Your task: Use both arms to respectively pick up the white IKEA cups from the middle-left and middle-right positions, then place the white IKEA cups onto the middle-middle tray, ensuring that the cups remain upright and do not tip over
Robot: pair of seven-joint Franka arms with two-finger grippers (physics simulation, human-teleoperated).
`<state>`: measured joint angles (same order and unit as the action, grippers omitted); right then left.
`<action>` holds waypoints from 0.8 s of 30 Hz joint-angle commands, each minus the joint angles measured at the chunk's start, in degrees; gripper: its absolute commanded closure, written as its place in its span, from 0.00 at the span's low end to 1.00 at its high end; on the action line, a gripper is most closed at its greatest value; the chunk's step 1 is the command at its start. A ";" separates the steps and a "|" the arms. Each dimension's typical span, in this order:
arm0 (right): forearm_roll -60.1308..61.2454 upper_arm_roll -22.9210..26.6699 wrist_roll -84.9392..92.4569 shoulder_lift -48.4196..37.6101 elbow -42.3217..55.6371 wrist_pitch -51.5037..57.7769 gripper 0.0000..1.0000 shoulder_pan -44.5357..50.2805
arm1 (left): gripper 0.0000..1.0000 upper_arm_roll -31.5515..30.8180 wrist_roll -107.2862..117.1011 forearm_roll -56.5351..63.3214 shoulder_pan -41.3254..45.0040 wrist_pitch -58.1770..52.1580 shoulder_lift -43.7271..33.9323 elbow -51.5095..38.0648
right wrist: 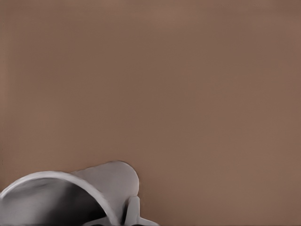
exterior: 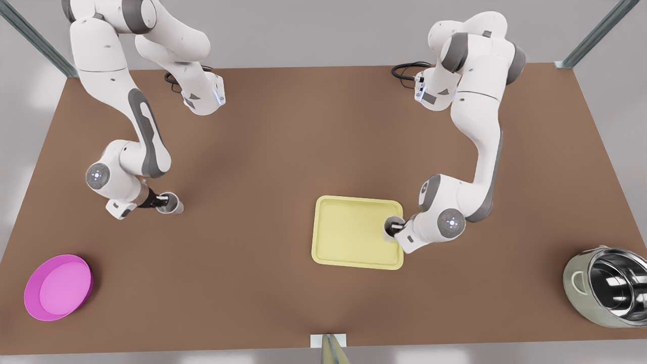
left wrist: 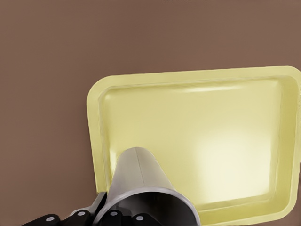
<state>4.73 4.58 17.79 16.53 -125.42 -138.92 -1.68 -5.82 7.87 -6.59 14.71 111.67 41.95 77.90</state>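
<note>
One white IKEA cup (exterior: 390,225) stands upright over the right-hand part of the pale yellow tray (exterior: 349,232) in the front view. My left gripper (exterior: 397,228) is shut on it, on the arm at the front view's right. The left wrist view shows this cup (left wrist: 141,183) over the tray (left wrist: 197,136), with black fingers (left wrist: 84,215) at its rim. I cannot tell whether it touches the tray floor. The other cup (exterior: 173,203) is upright over bare table at the front view's middle left, and my right gripper (exterior: 163,201) is shut on it. That cup (right wrist: 110,181) also appears in the right wrist view.
A round magenta bowl (exterior: 58,287) sits at the front view's near left corner. A steel-lined pot (exterior: 606,285) stands upright at the near right corner. Black cables (exterior: 407,71) lie by the arm bases at the back. Brown table (exterior: 252,167) stretches between the two arms.
</note>
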 commanded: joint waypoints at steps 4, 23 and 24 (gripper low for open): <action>0.45 -0.01 -10.41 4.30 13.80 5.06 0.79 13.53 | 0.79 -2.18 30.54 -0.35 -0.65 7.25 2.08 1.37; 7.22 -1.76 -47.06 30.93 50.98 4.10 0.79 42.02 | 0.00 -3.49 34.06 3.51 -1.18 -6.37 -3.89 1.11; 7.31 -1.85 -47.24 31.99 51.77 3.48 0.79 42.37 | 0.00 -3.49 33.97 4.30 -1.18 -9.27 -5.65 0.76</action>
<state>12.10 3.01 -10.62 48.06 -74.00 -135.01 40.53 -9.23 30.03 -3.78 13.49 111.01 37.15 78.72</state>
